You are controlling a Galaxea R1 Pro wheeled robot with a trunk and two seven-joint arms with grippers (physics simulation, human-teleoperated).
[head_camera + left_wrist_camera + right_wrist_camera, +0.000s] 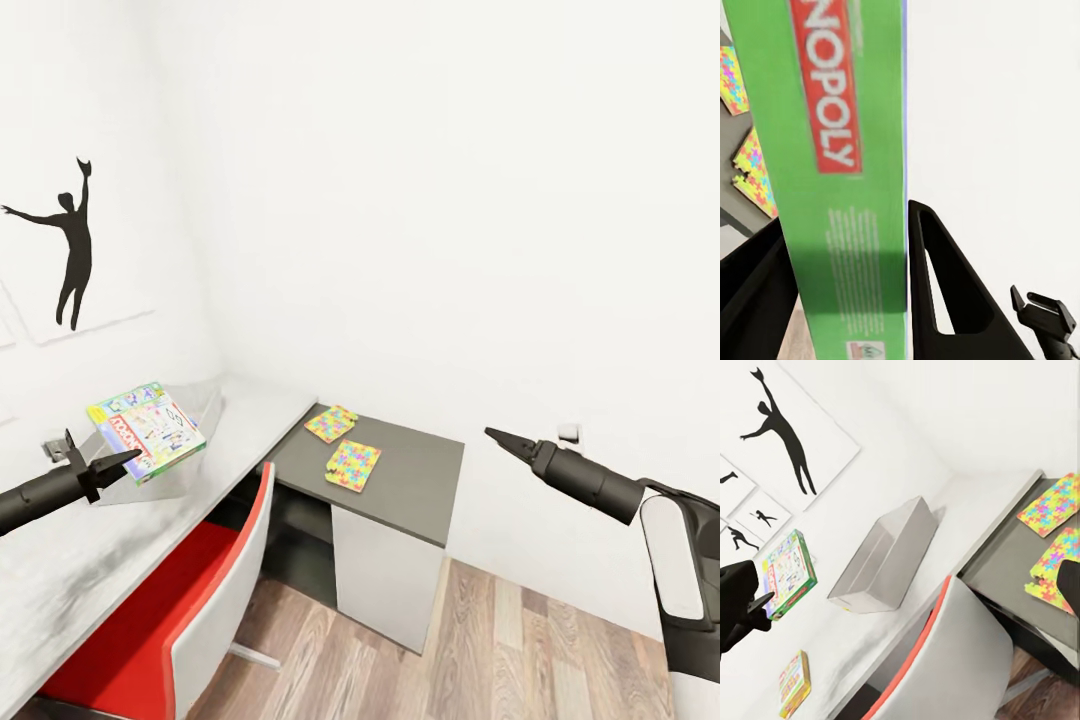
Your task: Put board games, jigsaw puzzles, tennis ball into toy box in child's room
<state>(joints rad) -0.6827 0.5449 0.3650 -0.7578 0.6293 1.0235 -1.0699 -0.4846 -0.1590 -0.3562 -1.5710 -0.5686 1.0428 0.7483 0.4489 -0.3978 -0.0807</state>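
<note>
- Left gripper (pixel 125 460): jaws clamped on one edge of a board game (pixel 147 429), a flat box with a green side panel and red lettering. In the left wrist view the box (pixel 847 187) sits between the two black fingers (pixel 945 292), its long axis running straight out from them.
- Held box, position: raised off the light grey table (pixel 60 590), tilted, over the near end of the toy box (pixel 195 420). In the right wrist view the box (pixel 789 572) hangs just beside the translucent bin (pixel 889 556), on the side away from the dark lower section.
- Key relation: the bin lies forward of the left jaws, towards the corner, and its long axis runs along the wall. Judgement: the coming move is a short carry forward and down, with the box turned flat so it clears the rim.
- Right gripper (pixel 500 438): jaws wide open and empty, held in the air off the dark section's outer end, well apart from the bin. The left arm is clearly the nearer one.
- Remaining items: two jigsaw puzzles (pixel 341 445) lie flat on the dark section, just beside each other. A second board game (pixel 793 684) lies flat on the light top, on the far side of the held box from the bin.
- A red-and-white chair (pixel 190 600) stands at the table.
</note>
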